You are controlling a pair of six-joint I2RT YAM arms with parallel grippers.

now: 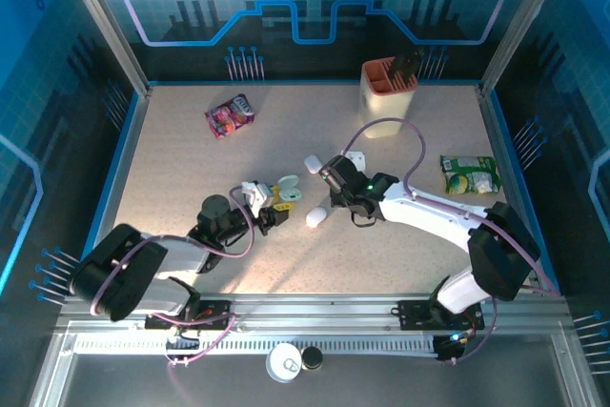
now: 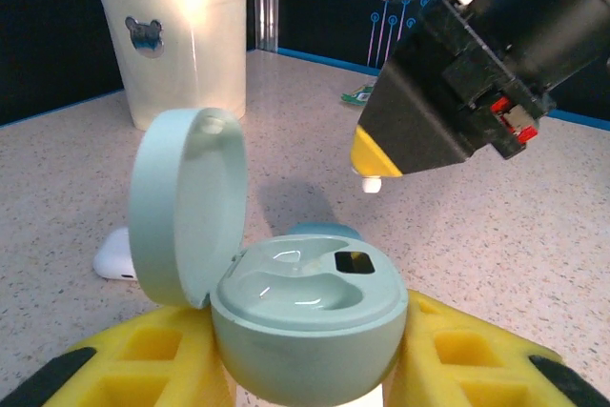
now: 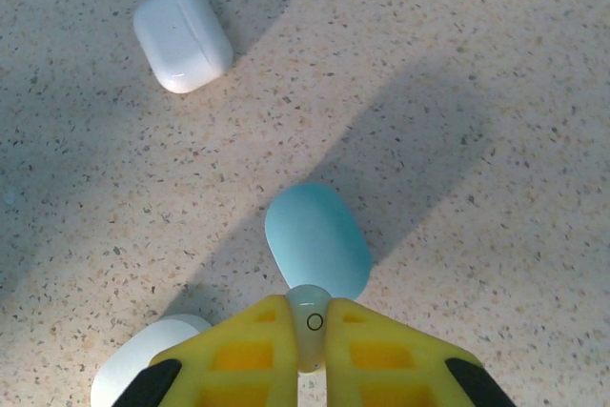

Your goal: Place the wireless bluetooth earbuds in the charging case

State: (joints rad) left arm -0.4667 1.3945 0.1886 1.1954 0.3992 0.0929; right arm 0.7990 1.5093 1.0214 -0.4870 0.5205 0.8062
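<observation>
Left gripper (image 2: 310, 364) clamps open charging case (image 2: 305, 307), lid (image 2: 186, 207) back, steadying it — right gripper (image 3: 310, 355) pinches earbud (image 3: 307, 316), poised near for insertion.

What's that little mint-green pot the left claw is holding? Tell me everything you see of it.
It is an open charging case, pale mint green, glossy plastic by its look. Its round lid stands hinged up at one side; the base shows two moulded wells, both empty, and a small dark rectangular opening. It sits upright, clamped at its sides between the left gripper's yellow fingers. Its underside is hidden.
</observation>
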